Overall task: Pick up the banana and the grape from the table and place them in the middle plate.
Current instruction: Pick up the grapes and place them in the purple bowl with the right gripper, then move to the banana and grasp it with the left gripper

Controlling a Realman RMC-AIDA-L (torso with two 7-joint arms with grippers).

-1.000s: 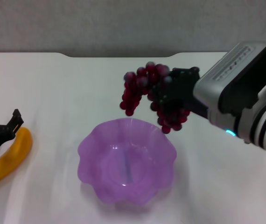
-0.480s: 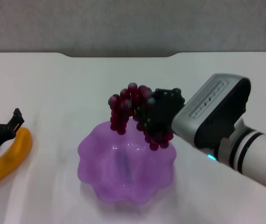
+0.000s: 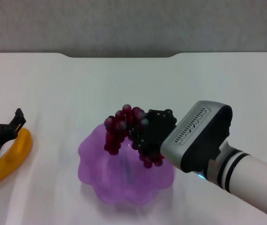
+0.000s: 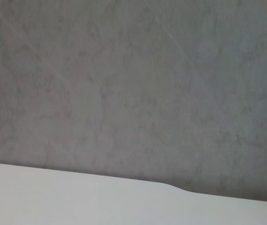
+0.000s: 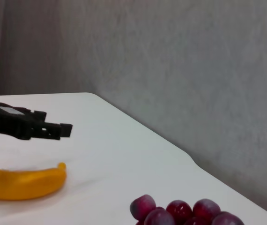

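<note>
Lowered and drawn nearer over the last second, the right gripper now carries the grape down towards the mouth of the middle plate; a second ago the bunch hung high above the plate's far rim, and now its lower berries still hang above the bowl; the fingers are clenched on the bunch, which droops on both sides of them; it does not yet touch the plate floor; by my judgement the release is the next thing due, and half the task is then done. Unmoved throughout, the banana lies on the bench at the near left, well apart from the plate; the left gripper is held above the bench near it, fingers spread, not closed on it. White and plain, the bench runs to a notched far edge; behind it stands a grey wall.
</note>
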